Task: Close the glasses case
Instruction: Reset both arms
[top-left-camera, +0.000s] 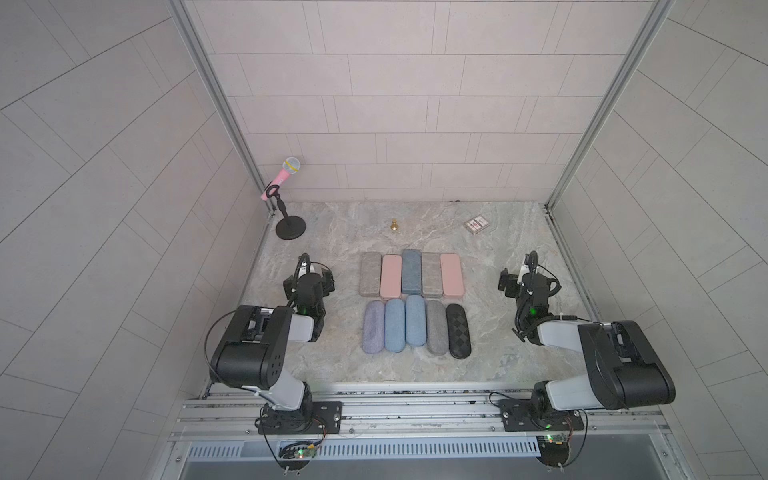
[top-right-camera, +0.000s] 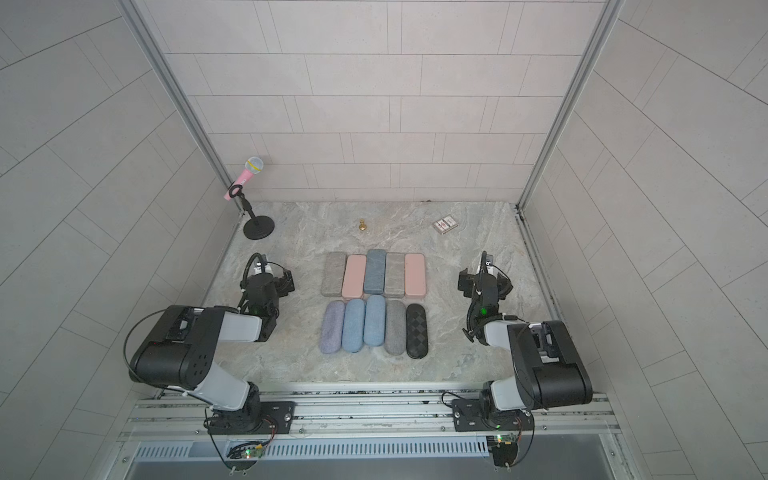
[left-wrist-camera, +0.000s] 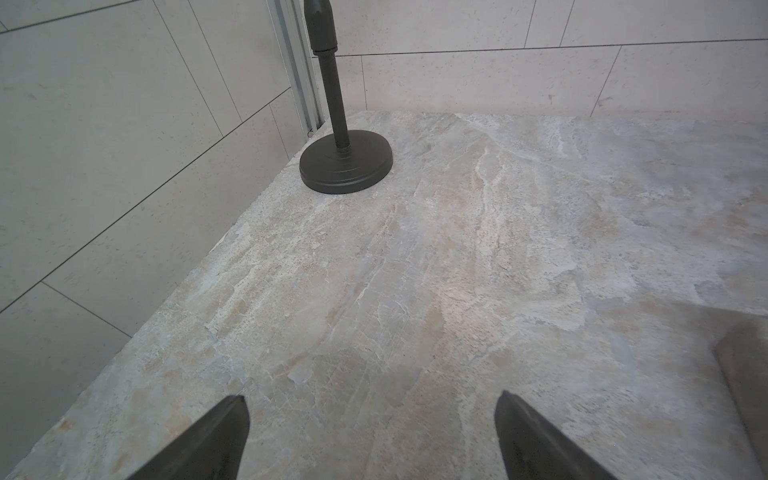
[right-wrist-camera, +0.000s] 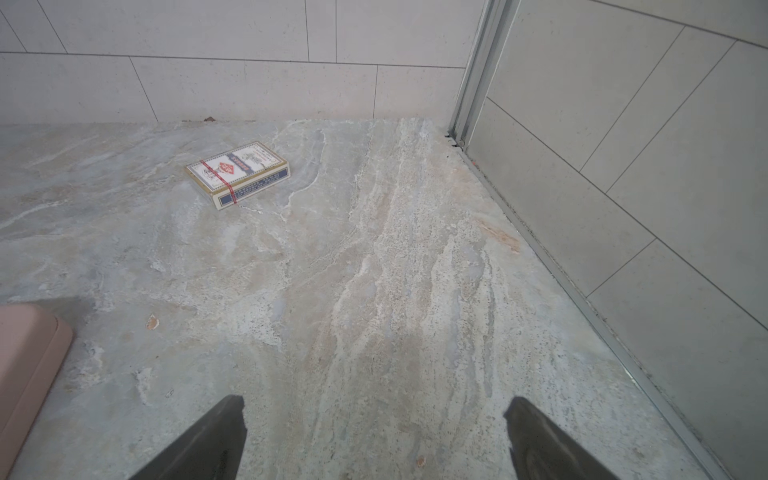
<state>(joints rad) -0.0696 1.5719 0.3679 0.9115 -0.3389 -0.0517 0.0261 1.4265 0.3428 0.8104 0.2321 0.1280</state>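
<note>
Both top views: ten glasses cases (top-left-camera: 411, 272), lids down, two rows at table (top-left-camera: 498, 357) centre. Left gripper (top-left-camera: 316, 277) has them at its 3 o'clock, right gripper (top-left-camera: 514, 283) at its 9 o'clock; neither touches any.

Left wrist: fingers (left-wrist-camera: 216, 440) spread wide, empty, over bare stone; grey case (left-wrist-camera: 748, 386) edge nearby, microphone stand (left-wrist-camera: 345, 162) at 12 o'clock.

Right wrist: fingers (right-wrist-camera: 208, 436) wide apart, nothing held; pink case (right-wrist-camera: 29, 357) corner nearby, card box (right-wrist-camera: 237, 172) beyond.

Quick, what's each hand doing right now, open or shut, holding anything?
Left hand: open, holding nothing.
Right hand: open, holding nothing.
</note>
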